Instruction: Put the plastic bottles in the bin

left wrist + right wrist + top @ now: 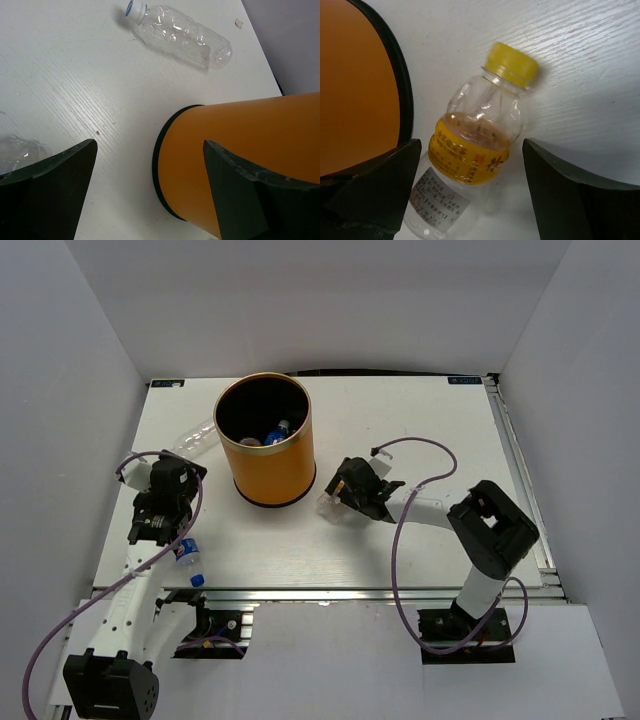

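- Bin (278,475): upright on the far-centre of the surface (430,430). Orange wall, black inside, dark base rim.
- Bin contents: one blue-label bottle (279,429) lies inside. At least one more item sits beside it, too small to identify.
- Yellow-cap bottle (475,145): lying on its side on the surface, just right of the bin's base rim and apart from it. It has a clear body, a yellow label band and a white sticker lower down.
- Right claw (472,142): jaws spread wide, low over the surface. One finger stands on each side of the yellow-cap bottle, and no contact is visible.
- Left claw (150,145): jaws spread wide, nothing between them. It sits left of the bin, with the bin's base showing past the right finger.
- Clear bottle (185,35): unlabelled, pale cap, lying on its side on the surface at the far left. It is near the bin but apart from it, and well apart from the left claw.
- Blue-label bottle (188,562): lying on its side at the near-left edge of the surface, just beside the left arm. Its blue cap points toward the near edge.
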Motion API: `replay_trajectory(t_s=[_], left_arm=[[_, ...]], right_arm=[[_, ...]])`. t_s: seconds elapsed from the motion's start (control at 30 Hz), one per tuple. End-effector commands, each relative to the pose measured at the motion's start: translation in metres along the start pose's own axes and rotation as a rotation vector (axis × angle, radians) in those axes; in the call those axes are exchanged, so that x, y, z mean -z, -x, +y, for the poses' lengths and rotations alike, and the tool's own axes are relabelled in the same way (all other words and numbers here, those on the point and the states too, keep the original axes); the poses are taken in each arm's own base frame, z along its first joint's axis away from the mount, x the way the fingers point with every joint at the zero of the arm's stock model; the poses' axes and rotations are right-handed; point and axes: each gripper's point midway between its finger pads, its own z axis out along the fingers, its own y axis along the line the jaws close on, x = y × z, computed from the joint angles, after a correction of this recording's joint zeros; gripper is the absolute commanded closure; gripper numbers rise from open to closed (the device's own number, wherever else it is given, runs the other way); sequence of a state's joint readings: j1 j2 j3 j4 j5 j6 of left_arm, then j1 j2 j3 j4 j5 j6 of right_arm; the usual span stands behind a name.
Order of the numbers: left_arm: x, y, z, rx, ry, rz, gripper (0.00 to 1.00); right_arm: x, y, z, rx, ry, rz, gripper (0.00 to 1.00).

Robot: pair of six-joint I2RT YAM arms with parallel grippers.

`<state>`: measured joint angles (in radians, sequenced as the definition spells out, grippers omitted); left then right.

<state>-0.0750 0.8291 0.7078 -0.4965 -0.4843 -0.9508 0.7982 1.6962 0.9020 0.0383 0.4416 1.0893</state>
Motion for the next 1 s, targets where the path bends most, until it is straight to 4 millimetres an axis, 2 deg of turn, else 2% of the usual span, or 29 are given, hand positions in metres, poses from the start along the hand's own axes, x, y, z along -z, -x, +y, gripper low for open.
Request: replay_trajectory(t_s=[0.0,0.03,0.1,0.2,0.23,0.33,0.37,0.43,0.47,0.5,0.53,0.57,0.63,0.67,0.73,0.77,0.83,0.87,0.9,0.93,0.97], left_arm=[[0.001,0.006,-0.001,0.011,-0.007,-0.028,0.02],[0.0,0.005,0.0,0.006,-0.004,-0.027,0.02],[-0.001,0.005,0.0,0.005,-0.002,-0.026,0.02],[-0.002,0.005,0.002,-0.002,0.012,-0.026,0.02],[-0.003,0.005,0.003,-0.004,0.017,-0.031,0.02],[-0.004,0.006,0.003,-0.015,0.026,-0.032,0.02],[-0.004,0.007,0.003,-0.016,0.027,-0.033,0.02],[-0.005,0.007,0.004,-0.017,0.038,-0.037,0.02],[-0.006,0.007,0.005,-0.02,0.043,-0.039,0.02],[-0.006,0.008,0.005,-0.021,0.047,-0.043,0.02],[-0.008,0.008,0.007,-0.028,0.062,-0.04,0.02],[-0.009,0.009,0.007,-0.028,0.071,-0.046,0.02],[-0.009,0.01,0.007,-0.031,0.082,-0.045,0.02],[-0.011,0.009,0.007,-0.035,0.089,-0.039,0.02],[-0.01,0.009,0.006,-0.041,0.092,-0.033,0.02],[-0.011,0.008,0.006,-0.047,0.094,-0.028,0.02],[-0.011,0.009,0.005,-0.067,0.093,-0.026,0.02],[-0.012,0.008,0.005,-0.068,0.096,-0.02,0.02],[-0.012,0.008,0.004,-0.072,0.094,-0.019,0.02],[-0.012,0.009,0.002,-0.075,0.092,-0.017,0.02],[-0.013,0.008,0.002,-0.076,0.094,-0.014,0.02]], right_arm=[[-0.011,0.004,0.023,-0.075,0.052,-0.01,0.13],[-0.013,0.006,0.025,-0.074,0.051,-0.017,0.15],[-0.018,0.01,0.025,-0.075,0.047,-0.039,0.26],[-0.015,0.019,0.036,-0.027,0.093,-0.066,0.55],[-0.011,0.026,0.043,-0.018,0.111,-0.082,0.75],[0.014,0.061,0.059,0.047,0.157,-0.191,0.85],[0.034,0.087,0.066,0.048,0.169,-0.278,0.85],[0.061,0.119,0.072,0.115,0.179,-0.387,0.83],[0.09,0.145,0.082,0.117,0.223,-0.469,0.81],[0.106,0.159,0.089,0.198,0.245,-0.525,0.79],[0.126,0.176,0.104,0.203,0.3,-0.585,0.78],[0.159,0.197,0.127,0.207,0.386,-0.64,0.78],[0.188,0.219,0.152,0.307,0.459,-0.719,0.78],[0.211,0.231,0.181,0.347,0.545,-0.75,0.78],[0.222,0.237,0.207,0.448,0.592,-0.768,0.77],[0.227,0.236,0.232,0.499,0.657,-0.752,0.77],[0.228,0.23,0.254,0.561,0.726,-0.731,0.75],[0.225,0.22,0.272,0.607,0.79,-0.701,0.75],[0.224,0.213,0.281,0.635,0.826,-0.681,0.75],[0.21,0.197,0.293,0.68,0.867,-0.627,0.75],[0.219,0.197,0.307,0.71,0.902,-0.63,0.75]])
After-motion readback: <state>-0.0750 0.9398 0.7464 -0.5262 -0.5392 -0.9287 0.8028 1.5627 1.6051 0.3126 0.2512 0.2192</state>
